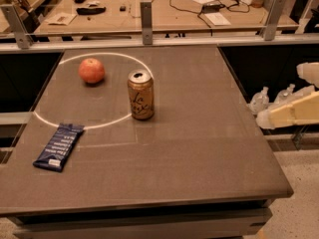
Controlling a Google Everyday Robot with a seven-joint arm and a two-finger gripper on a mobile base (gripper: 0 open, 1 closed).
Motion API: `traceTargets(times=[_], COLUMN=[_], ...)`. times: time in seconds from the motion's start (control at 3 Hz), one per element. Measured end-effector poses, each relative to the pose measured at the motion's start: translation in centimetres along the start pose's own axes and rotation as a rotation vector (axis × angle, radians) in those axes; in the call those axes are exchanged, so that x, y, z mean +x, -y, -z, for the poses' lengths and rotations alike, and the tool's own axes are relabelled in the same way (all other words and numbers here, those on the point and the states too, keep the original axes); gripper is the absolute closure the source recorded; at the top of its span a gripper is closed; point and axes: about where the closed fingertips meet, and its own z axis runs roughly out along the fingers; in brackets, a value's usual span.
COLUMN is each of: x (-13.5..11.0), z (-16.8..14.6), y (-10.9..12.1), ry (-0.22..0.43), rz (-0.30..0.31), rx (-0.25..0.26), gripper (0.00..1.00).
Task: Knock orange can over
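The orange can (140, 94) stands upright on the dark table (199, 148), on the right edge of a white painted circle (50, 121). It is golden-orange with dark cursive lettering and a silver top. My gripper (281, 94) is off the table's right edge, well to the right of the can and at about its height. Its cream fingers (294, 112) are spread apart and hold nothing. Only the finger ends show; the arm is out of view.
A reddish apple (91, 70) lies inside the circle, left of the can. A dark blue snack bar (59, 146) lies at the front left. Clear plastic bottles (259, 101) stand beyond the right edge. A metal rail (145, 16) and a cluttered desk run behind.
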Motion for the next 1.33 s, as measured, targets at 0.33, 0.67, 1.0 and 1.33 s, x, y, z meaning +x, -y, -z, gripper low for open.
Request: traceTargets(times=[0.33, 0.67, 1.0, 1.33], x=[0.1, 1.0, 1.3, 1.4], z=[-2.0, -4.6, -6.6, -8.4], y=[0.5, 0.7, 1.1, 1.4], ry=[0.145, 0.223, 0.286, 0.339], rz=[-0.001, 0.012, 0.035, 0.068], rx=[-0.008, -0.048, -0.092, -0.135], gripper=[0.0, 0.0, 0.0, 0.0])
